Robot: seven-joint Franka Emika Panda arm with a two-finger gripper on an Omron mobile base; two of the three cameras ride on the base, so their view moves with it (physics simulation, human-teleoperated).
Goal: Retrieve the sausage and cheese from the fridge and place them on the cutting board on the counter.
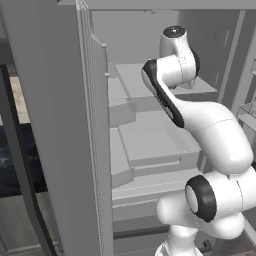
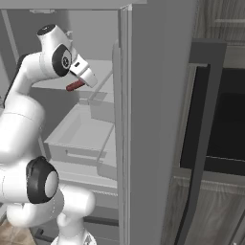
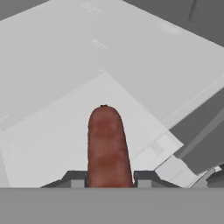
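My gripper (image 3: 109, 179) is shut on the sausage (image 3: 107, 144), a dark red-brown oblong that sticks out lengthwise between the two fingertips. In the right base view the sausage (image 2: 74, 86) hangs from the gripper (image 2: 80, 81) inside the open fridge (image 2: 153, 119), lifted above a pale shelf and a drawer. In the left base view the arm reaches into the fridge (image 1: 55, 125) past its open left door. The cheese and the cutting board are out of view.
Below the hand sit grey fridge drawers (image 2: 76, 134) and stepped shelves (image 1: 155, 135). Open doors flank the arm on both sides. A dark oven front (image 2: 220, 119) stands to the right, behind the fridge door's long handle. A strip of black counter (image 1: 7, 165) shows at far left.
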